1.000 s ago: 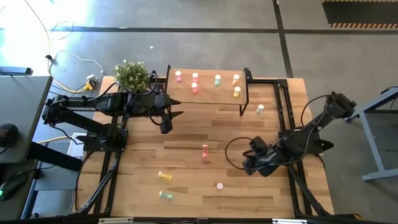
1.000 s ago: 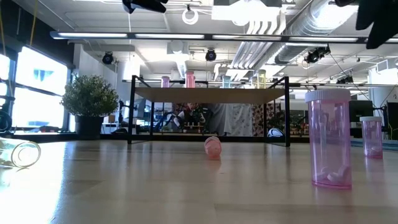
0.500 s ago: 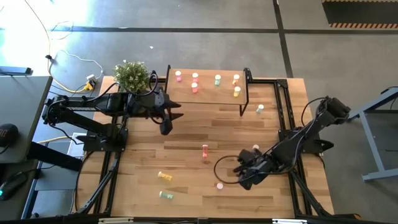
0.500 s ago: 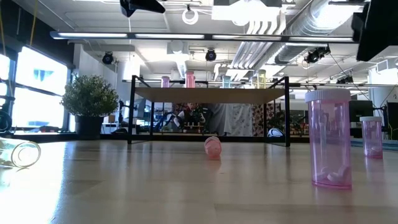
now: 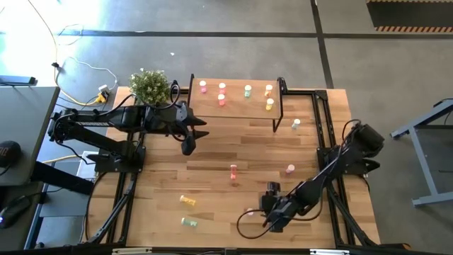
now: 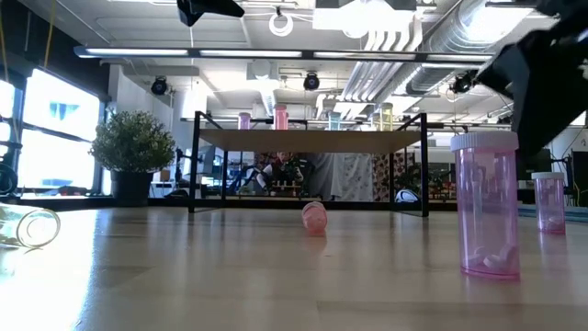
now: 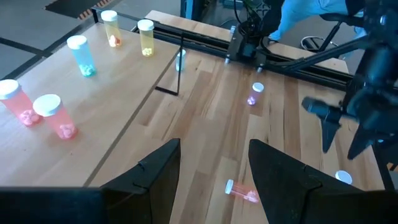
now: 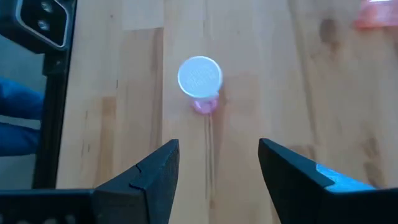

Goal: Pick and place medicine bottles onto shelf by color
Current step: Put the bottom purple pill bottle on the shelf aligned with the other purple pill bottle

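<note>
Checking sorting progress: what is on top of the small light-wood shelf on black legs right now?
The light-wood shelf carries six upright capped bottles: three pink bottles, one pale blue-green bottle and two yellow-orange bottles. The tabletop beneath the board is covered from above.

We can read no text, label, brand, number or sign anywhere in these views, neither on the medicine bottles, nor on the shelf, nor in the room behind.
</note>
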### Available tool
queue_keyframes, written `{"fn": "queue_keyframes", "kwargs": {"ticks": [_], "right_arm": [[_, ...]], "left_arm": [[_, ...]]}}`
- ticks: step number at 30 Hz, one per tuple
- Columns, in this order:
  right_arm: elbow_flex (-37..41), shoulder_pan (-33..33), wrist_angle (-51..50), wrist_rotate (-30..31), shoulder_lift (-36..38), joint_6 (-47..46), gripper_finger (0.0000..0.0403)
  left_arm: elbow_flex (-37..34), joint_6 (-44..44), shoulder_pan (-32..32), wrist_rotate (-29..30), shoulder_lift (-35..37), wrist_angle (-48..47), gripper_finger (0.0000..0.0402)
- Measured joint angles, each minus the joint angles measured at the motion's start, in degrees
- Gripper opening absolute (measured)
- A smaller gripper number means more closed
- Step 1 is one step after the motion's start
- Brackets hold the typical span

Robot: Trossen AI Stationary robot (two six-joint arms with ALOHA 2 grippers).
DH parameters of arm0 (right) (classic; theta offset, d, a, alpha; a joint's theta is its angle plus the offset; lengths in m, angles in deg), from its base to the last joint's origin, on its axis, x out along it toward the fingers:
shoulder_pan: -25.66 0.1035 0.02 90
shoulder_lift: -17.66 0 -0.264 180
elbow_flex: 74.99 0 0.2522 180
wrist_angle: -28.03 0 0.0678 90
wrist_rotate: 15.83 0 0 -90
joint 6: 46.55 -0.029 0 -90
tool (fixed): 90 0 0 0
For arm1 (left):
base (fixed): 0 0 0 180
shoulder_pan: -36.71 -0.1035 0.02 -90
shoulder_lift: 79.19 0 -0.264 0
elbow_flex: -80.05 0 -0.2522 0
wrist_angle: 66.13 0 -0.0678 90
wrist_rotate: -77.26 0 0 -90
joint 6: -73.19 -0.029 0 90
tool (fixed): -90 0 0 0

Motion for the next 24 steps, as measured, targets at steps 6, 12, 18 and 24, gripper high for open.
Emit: {"fn": "queue_keyframes", "kwargs": {"ticks": [6, 12, 18, 24], "right_arm": [[0.0, 0.13, 4.25, 1.43, -4.87, -1.5, 0.0211], [0.0, 0.33, 7.61, 6.78, -5.78, -4.01, 0.0211], [-0.04, 1.56, 9.0, 9.59, -6.81, -6.32, 0.0211], [-0.04, 2.72, 12.7, 9.94, -10.24, -9.51, 0.0211]], "left_arm": [[0.0, 0.0, 0.0, 0.02, 0.0, 0.0, 0.0181], [0.0, 0.0, 0.0, 0.02, 0.0, 0.0, 0.0181], [0.0, -0.17, 0.26, -0.43, 0.0, 0.0, 0.0181], [0.0, -0.19, 0.26, -0.43, 0.0, 0.01, 0.0181]]}}
